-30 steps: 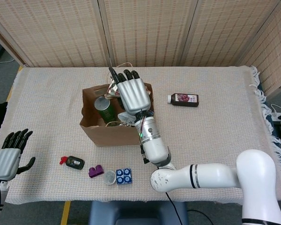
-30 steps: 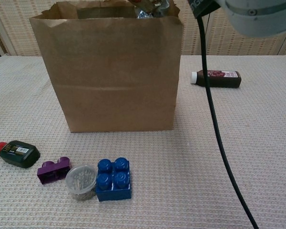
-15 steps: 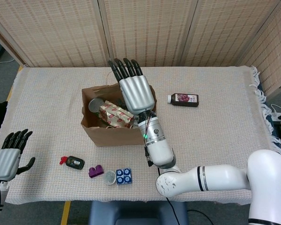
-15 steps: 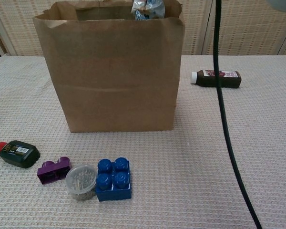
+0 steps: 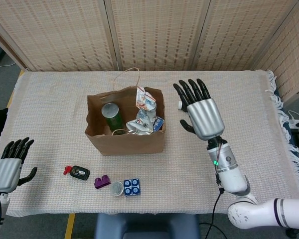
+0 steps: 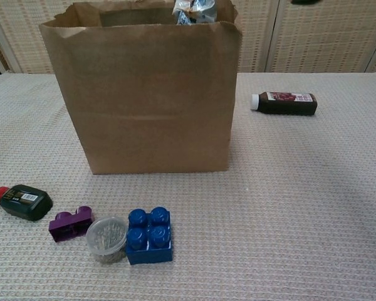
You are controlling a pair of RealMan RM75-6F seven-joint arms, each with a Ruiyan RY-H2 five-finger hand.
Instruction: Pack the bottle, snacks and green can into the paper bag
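Observation:
The brown paper bag (image 5: 139, 140) (image 6: 150, 94) stands open at mid-table. Inside it are the green can (image 5: 111, 115) on the left and crumpled snack packets (image 5: 145, 113) on the right, their tops poking over the rim (image 6: 194, 9). The dark bottle (image 6: 287, 103) with a white cap lies on its side to the right of the bag. In the head view only its cap (image 5: 180, 104) shows. My right hand (image 5: 202, 113) hovers over the bottle, fingers spread, holding nothing. My left hand (image 5: 7, 167) hovers empty at the table's near left corner.
In front of the bag lie a small black container (image 5: 78, 173) (image 6: 25, 202), a purple brick (image 5: 102, 181) (image 6: 71, 224), a clear round jar (image 5: 116, 188) (image 6: 106, 238) and a blue brick (image 5: 132, 187) (image 6: 149, 235). Woven screens stand behind the table.
My right hand has left the bag's mouth and swung right, over the bottle. The snack packets it was over stay in the bag. The left hand has not moved.

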